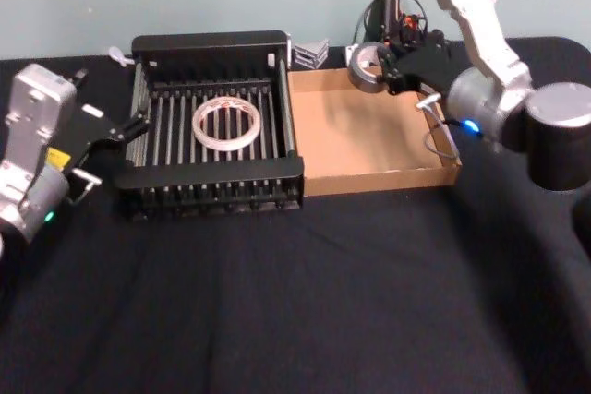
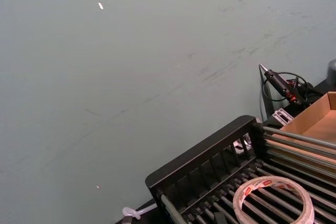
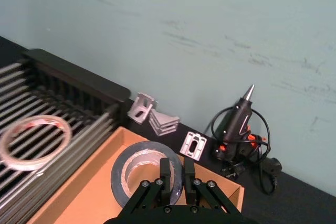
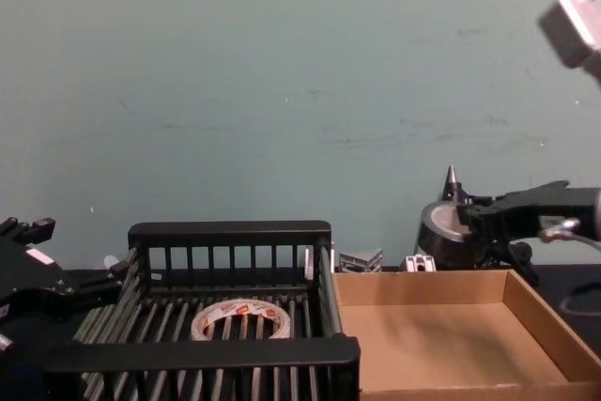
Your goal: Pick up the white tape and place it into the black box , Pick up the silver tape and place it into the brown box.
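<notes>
White tape (image 1: 226, 123) already in black box (image 1: 214, 182). Right gripper (image 3: 176, 174), jaws clamping silver tape (image 3: 144, 174), upper right above brown box (image 1: 369, 177); next: lower, release.

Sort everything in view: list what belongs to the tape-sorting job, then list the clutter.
Job: white tape in the black box; silver tape held by the right gripper over the brown box.
Clutter: glue gun; metal brackets.

Glossy translucent white tape (image 1: 226, 123), black plastic crate (image 1: 214, 178), matt cardboard box (image 1: 369, 136)
</notes>
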